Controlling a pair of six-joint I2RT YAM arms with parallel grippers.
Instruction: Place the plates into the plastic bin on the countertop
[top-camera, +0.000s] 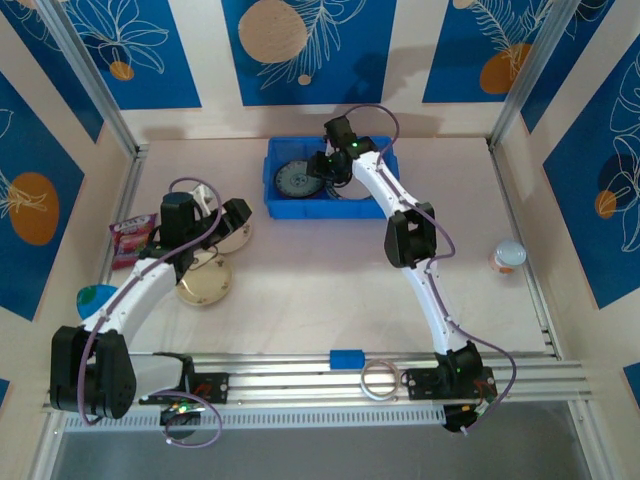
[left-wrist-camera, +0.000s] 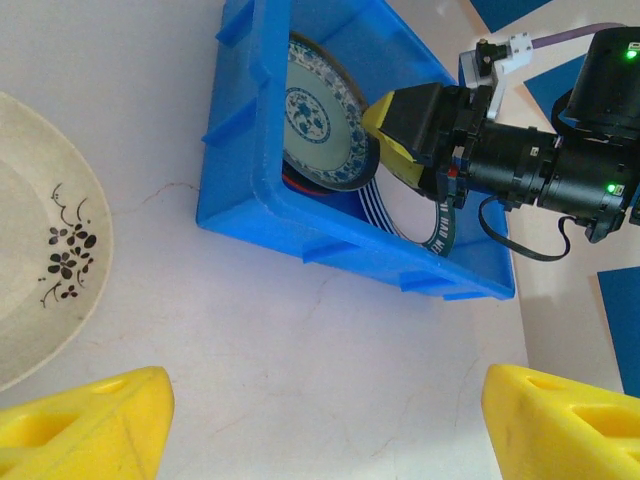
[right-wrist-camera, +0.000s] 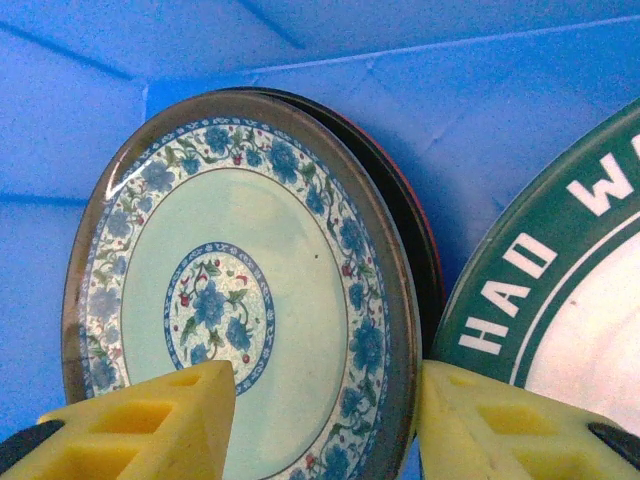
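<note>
On the right wrist I see the floral plate tilted in the blue bin, with the right jaws parted astride its rim. The left jaws gape empty above the desk, near a cream plate.

Glossy plate, matt plast. bin (grainy)

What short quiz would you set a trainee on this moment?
1. True or false: the left gripper is holding a plate.
2. Which plate leans in the blue bin, its rim between the fingers of the right gripper? A. orange plate B. blue-floral plate C. black plate
3. In the top view, on which side of the countertop does the pink packet lie?
Key: 1 false, its jaws are open with nothing between them. 2 B. 3 left.
</note>
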